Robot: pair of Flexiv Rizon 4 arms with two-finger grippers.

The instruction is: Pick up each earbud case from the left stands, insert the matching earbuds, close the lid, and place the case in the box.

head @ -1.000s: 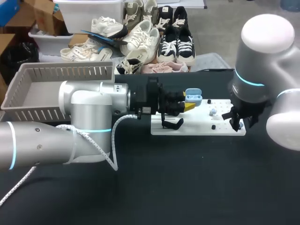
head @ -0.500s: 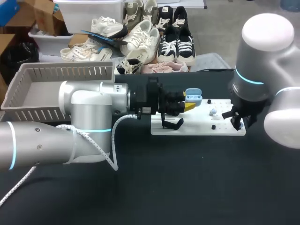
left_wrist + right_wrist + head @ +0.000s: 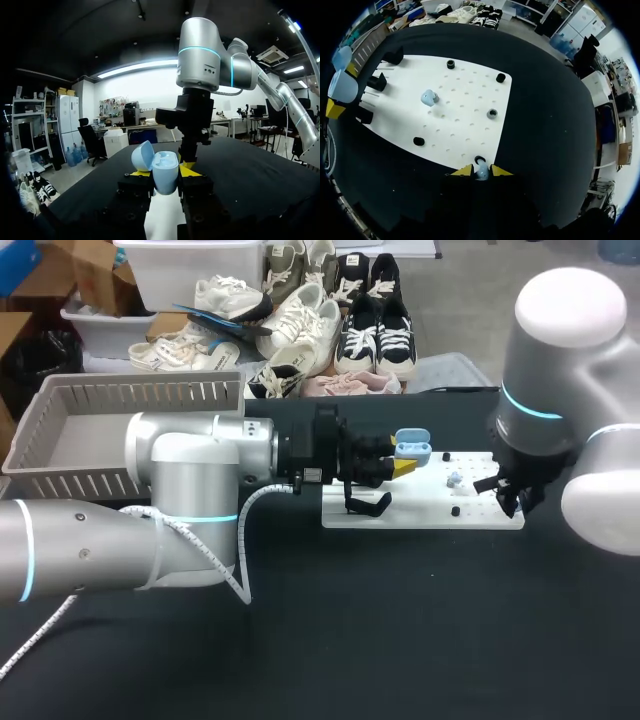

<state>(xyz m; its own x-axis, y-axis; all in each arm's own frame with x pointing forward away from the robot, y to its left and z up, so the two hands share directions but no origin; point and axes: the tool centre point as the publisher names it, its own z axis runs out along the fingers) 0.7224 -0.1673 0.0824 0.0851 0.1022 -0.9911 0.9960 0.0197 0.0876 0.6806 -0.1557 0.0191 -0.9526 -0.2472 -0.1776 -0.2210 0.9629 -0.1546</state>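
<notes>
Black table (image 3: 400,620) below, and the left arm (image 3: 180,470) stretches level across it. The grey box (image 3: 90,440) sits far left. At the left end of the white board (image 3: 465,110), the left gripper (image 3: 164,172) is clamped on the blue case (image 3: 411,449), lid open. At the board's right end, the right gripper (image 3: 482,171) pinches one blue earbud (image 3: 482,174). A second earbud (image 3: 428,97) lies mid-board.

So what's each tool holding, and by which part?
The left tool holds the open earbud case by the sides of its lower half; the right tool pinches a blue earbud at its tips.
</notes>
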